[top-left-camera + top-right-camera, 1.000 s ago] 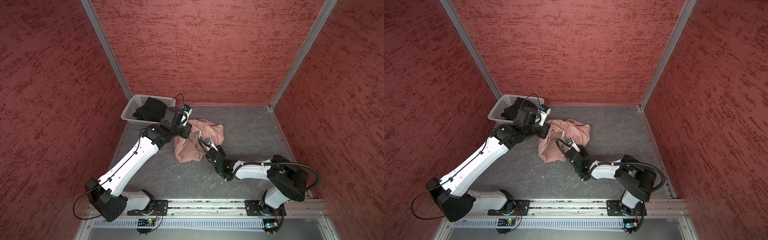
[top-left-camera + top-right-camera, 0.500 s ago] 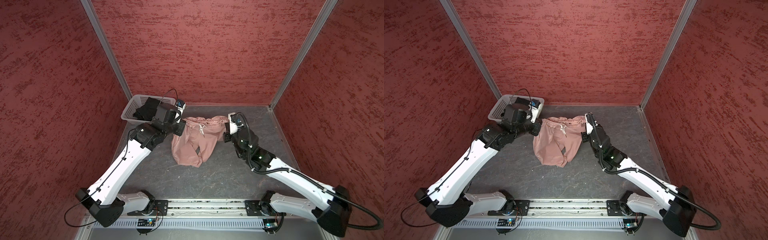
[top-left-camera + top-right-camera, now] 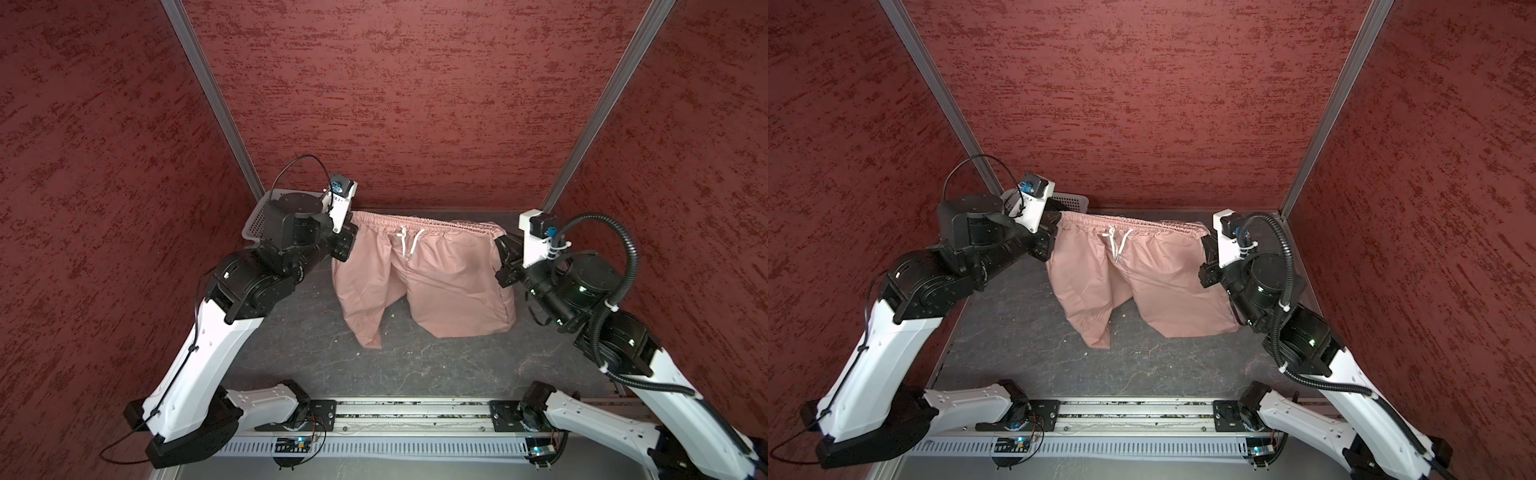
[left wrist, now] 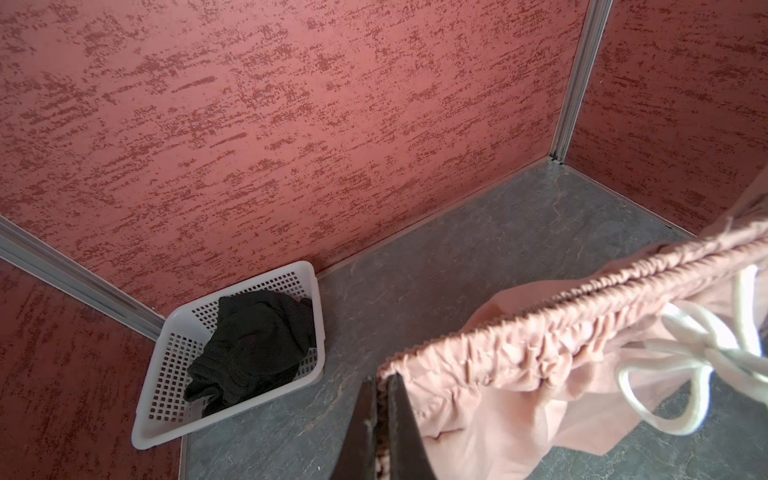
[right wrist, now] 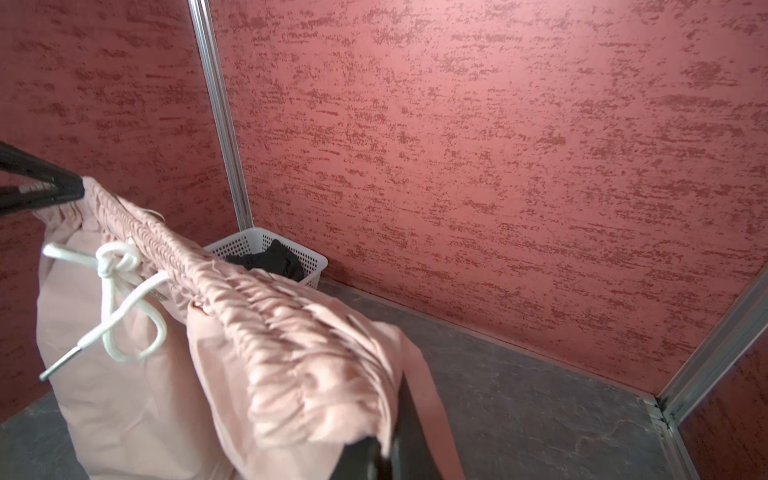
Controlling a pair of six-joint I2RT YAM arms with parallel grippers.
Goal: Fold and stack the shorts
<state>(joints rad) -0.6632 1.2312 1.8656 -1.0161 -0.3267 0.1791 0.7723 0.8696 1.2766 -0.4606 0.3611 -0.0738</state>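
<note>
Up off the dark grey table [image 3: 415,365], got the dusty pink fabric shorts [image 3: 419,266] strung sideways by the gathered waistband [image 3: 449,224], pinched tight by left jaws at one end, right jaws at the other, legs hanging down, equally near both arms, with crumpled black shorts [image 4: 253,345] in the white perforated plastic basket [image 4: 160,390].

Two pairs of shorts in all: one pink pair [image 3: 436,286] toward twelve o'clock in both top views, and one black pair [image 4: 253,345] at about ten o'clock. There is one white basket [image 4: 228,411], also at ten o'clock, and one white drawstring [image 3: 405,241] on the pink pair. Two grippers — the left gripper [image 4: 380,380] near eleven o'clock, the right gripper [image 5: 384,449] near two o'clock.
</note>
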